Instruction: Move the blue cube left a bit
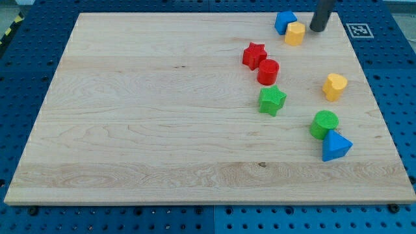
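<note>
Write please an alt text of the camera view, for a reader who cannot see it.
My tip is moving near the top right of a wooden board, just right of a yellow block that touches the blue cube. Lower lie a red star, red cylinder, green star, yellow heart, green cylinder and blue triangular block.

Lighting: bright, even, overhead. Shadows: short, soft, hugging each block on the pale wooden board. Glare: none evident. Focus: sharp centrally; dark rod at 1 o'clock slightly blurred.
</note>
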You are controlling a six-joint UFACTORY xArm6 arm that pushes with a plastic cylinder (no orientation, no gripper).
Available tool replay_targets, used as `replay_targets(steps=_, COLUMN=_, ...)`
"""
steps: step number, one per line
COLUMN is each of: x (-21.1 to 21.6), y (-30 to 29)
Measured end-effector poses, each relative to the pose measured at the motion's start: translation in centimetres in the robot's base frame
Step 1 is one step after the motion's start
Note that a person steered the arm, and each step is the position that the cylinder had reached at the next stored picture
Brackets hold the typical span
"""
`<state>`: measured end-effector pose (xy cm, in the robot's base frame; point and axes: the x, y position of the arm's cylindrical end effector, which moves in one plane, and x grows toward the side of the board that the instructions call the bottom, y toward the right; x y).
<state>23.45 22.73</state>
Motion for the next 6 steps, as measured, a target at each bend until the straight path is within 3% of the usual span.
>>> replay_targets(steps=2, x=-1.3, y=-0.9)
replay_targets(steps=4, x=-0.7, y=-6.7)
replay_targets(steps=6, x=0.2, y=-6.7)
